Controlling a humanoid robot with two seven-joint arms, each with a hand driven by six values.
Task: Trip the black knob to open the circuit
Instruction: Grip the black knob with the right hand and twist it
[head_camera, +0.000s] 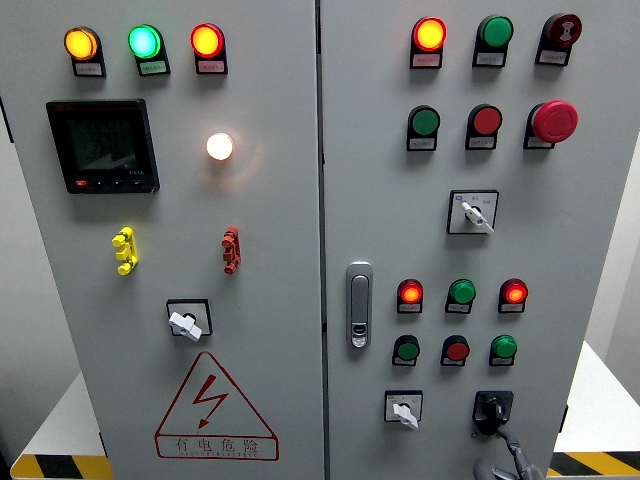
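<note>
A hand is seen at the black knob, low on the right door.

Nearest, at the bottom edge right of the middle, grey fingers are seen reaching up from below. The arm is taken to be the right one, as it comes in on that side. The fingertips are just under the black knob and seem to touch it, but whether they are apart or clamped on it cannot be told. The knob's handle is pointed mostly up and down. No left hand is seen. Beside the knob, to its left, a white switch is set. Farther up, a door handle and rows of red and green lights are found. No boxes or bins are seen.
</note>
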